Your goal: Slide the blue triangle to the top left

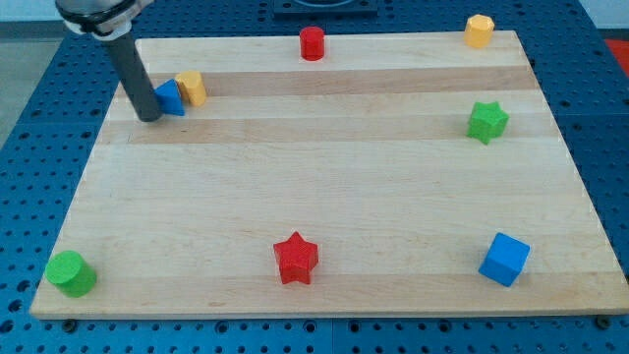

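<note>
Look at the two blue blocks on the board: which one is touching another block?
The blue triangle near the view's top left: it sits against a yellow block, with my tip at its left. The blue cube stands alone, lower right.

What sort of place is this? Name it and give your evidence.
Probably a robotics lab bench: a wooden board lies on a blue perforated table, with small coloured blocks scattered on it. My tip stands beside the blue triangle, on the view's left of it.

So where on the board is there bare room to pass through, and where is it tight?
The widest bare patch is mid-board, bordered by the red cylinder above, green star at the view's right, and red star and blue cube below. It is crowded at top left: my tip touches the blue triangle, which abuts a yellow block.
</note>
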`<state>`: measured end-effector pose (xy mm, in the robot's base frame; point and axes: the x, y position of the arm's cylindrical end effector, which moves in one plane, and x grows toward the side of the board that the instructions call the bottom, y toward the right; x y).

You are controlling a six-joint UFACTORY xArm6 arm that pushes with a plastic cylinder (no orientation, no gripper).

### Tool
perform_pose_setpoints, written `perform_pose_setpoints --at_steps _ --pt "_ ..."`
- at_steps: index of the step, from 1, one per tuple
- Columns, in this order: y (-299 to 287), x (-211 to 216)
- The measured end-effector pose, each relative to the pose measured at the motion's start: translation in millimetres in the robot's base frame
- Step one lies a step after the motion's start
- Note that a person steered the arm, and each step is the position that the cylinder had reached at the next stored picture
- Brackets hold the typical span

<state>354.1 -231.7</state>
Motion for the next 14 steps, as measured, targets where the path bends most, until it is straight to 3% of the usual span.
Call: perform_pose_setpoints --at_steps 2,3,6,8,9,11,14 --pt "31 22" --pt "59 3" --pt "25 -7" --pt "24 20" --pt "15 14" --pt "15 -54" --pt "1 -21"
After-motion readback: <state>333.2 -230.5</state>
